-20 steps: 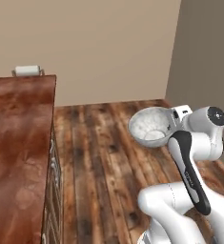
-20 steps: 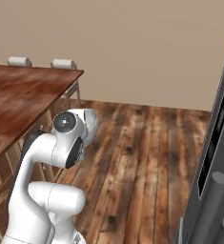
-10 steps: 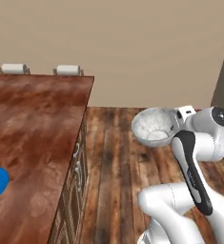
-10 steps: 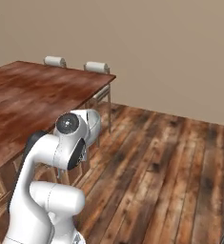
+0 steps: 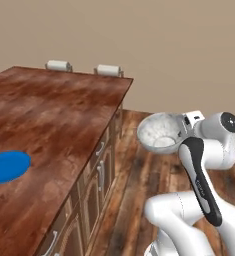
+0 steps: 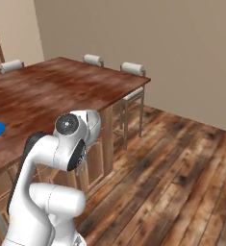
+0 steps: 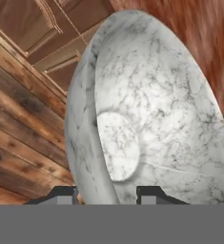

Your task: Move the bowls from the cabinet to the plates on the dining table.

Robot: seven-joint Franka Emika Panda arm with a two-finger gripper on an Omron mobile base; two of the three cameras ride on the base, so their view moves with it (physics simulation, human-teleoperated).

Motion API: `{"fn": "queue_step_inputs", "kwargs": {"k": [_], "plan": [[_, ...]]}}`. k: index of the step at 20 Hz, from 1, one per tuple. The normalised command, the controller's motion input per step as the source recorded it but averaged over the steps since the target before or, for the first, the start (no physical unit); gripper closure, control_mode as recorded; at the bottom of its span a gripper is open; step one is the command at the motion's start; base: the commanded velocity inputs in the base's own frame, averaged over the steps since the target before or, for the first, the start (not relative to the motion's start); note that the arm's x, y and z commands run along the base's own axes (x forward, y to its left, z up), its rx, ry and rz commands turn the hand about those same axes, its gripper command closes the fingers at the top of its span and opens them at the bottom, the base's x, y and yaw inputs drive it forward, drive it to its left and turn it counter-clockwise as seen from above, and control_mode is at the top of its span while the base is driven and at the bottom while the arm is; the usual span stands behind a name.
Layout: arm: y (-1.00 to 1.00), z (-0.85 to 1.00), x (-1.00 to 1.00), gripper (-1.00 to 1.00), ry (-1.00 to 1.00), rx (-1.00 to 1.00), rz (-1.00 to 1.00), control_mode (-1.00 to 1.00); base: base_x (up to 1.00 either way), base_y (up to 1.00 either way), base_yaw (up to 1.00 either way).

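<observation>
Your gripper [image 7: 106, 196] clenched on the rim of the pale speckled bowl [image 5: 161, 132], bowl held in the air beside the dining table [image 5: 54, 125], above the wooden floor [image 5: 139, 175], blue plate [image 5: 7, 166] lying on the table's near part, well apart from the bowl

No text, label, brand, number or sign can be read anywhere in these pictures.
</observation>
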Motion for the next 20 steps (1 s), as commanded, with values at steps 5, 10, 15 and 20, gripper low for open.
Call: {"fn": "queue_step_inputs", "kwargs": {"k": [5,10,15,20], "plan": [[0.0,0.0,0.0,1.0,0.0,0.0,0.0,1.0,0.04,-0.53,0.37],[0.0,0.0,0.0,1.0,0.0,0.0,0.0,1.0,0.07,-0.45,0.36],[0.0,0.0,0.0,1.0,0.0,0.0,0.0,1.0,0.04,-0.56,0.38],[0.0,0.0,0.0,1.0,0.0,0.0,0.0,1.0,0.4,-0.33,0.28]]}}
